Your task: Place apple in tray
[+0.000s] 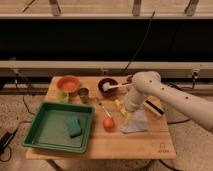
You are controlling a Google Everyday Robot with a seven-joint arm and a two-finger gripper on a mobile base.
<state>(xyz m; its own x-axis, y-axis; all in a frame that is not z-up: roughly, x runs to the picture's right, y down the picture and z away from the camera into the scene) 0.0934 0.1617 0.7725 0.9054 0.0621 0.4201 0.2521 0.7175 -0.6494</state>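
Where the desk (145, 147) comes nearest, only bare wood is seen. On the near left the tray (34, 136) is set, and a teal sponge (74, 126) is laid inside it, toward its right side. The apple (108, 123) is found on the desk just right of the tray, outside it and apart from its rim. Just right of the apple a grey-blue cloth (139, 124) is spread. The tool (125, 114) is seen low over the cloth's far left corner, near the apple but not on it. It is merged with the pale arm (150, 85), so whether it is wide or narrow cannot be told. A yellow item (118, 103) is half hidden beside the arm, and a black object (153, 108) at the right is in clear view. Farther off, a green cup (62, 96), a dark cup (83, 93), an orange bowl (68, 83) and a dark bowl (107, 85) are ranged along the far side.
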